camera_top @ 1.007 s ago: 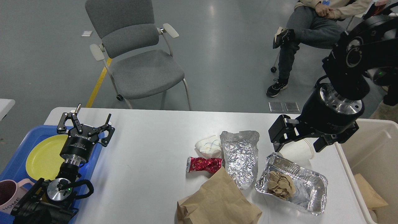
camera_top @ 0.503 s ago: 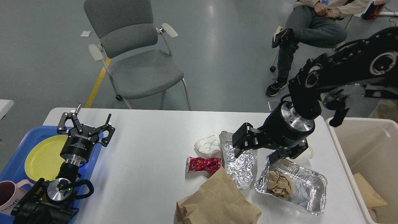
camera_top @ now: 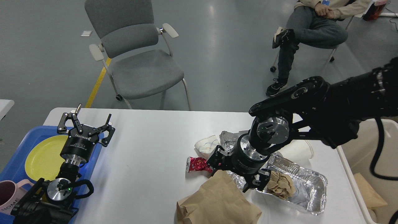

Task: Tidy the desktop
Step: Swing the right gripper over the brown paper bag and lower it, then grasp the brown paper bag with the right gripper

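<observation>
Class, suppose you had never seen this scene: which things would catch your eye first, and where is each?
The big black right arm reaching across the desktop, its right hand spread over the crumpled foil sheet between the crushed red can and the foil tray. Next, the brown paper bag at the near edge. On the left, the yellow plate glows in the blue tray, under the open left hand.

can [camera_top: 199, 165] left of foil tray [camera_top: 306, 189], bag [camera_top: 217, 202] in front
</observation>
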